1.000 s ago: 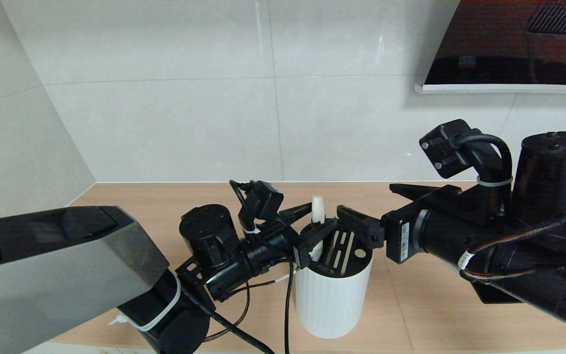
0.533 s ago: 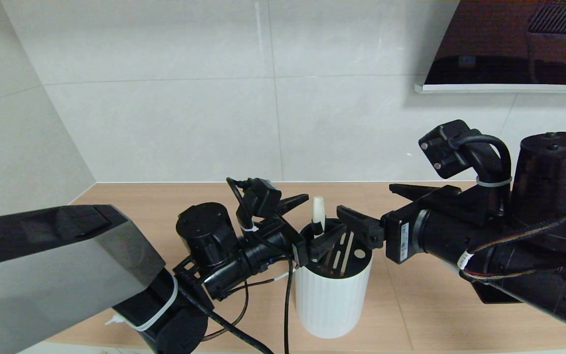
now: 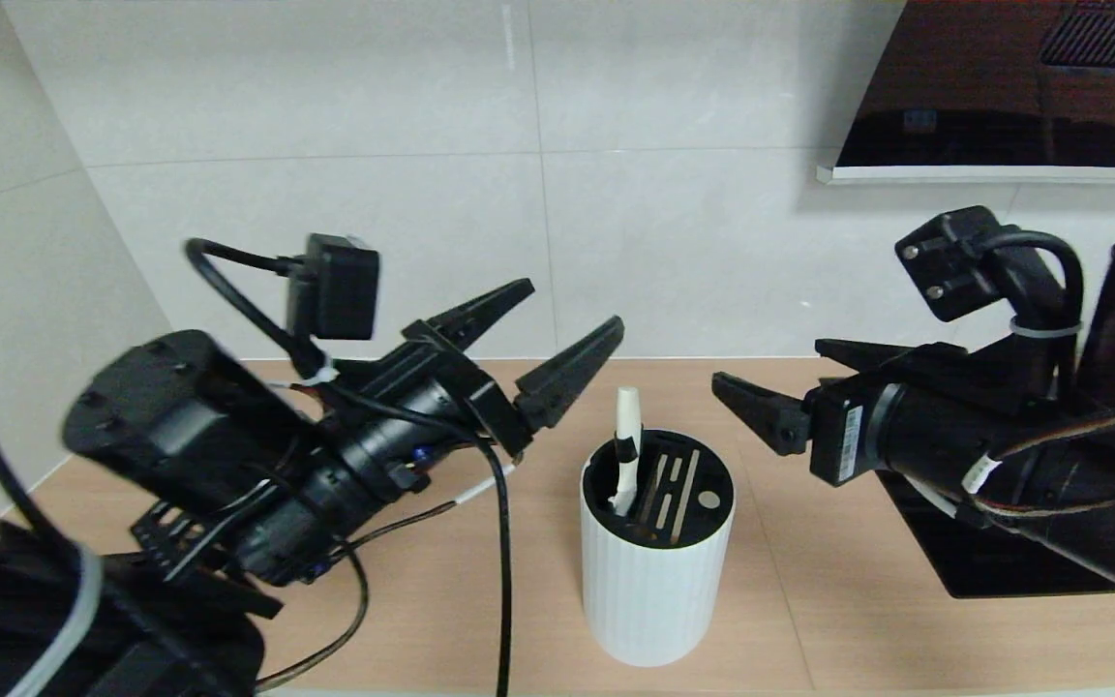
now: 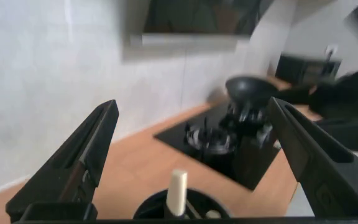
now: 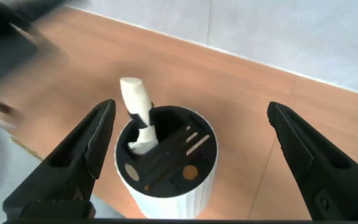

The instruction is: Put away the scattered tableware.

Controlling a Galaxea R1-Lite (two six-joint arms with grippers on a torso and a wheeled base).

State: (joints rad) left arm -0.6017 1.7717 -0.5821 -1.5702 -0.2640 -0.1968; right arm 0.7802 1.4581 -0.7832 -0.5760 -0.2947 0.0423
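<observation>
A white ribbed utensil holder (image 3: pixel 655 571) with a black slotted top stands on the wooden counter (image 3: pixel 480 581). A white-handled utensil (image 3: pixel 626 448) sticks up out of it, tilted slightly. My left gripper (image 3: pixel 552 334) is open, raised above and to the left of the holder, with nothing between its fingers. My right gripper (image 3: pixel 795 392) is open to the right of the holder, also empty. The left wrist view has the handle (image 4: pixel 178 192) below the open fingers. The holder (image 5: pixel 165 171) and handle (image 5: pixel 137 109) lie between the right gripper's spread fingers in the right wrist view.
A black cooktop (image 3: pixel 1003 566) is set into the counter at the right, with a dark pan (image 4: pixel 251 90) on a burner. A range hood (image 3: pixel 1012 87) hangs on the tiled wall (image 3: pixel 422 194) behind. Bare counter lies left and right of the holder.
My left gripper has let go of the white-handled utensil, opened wide and lifted up and away to the left. The utensil now stands in the holder. My right gripper has drawn back to the right.
</observation>
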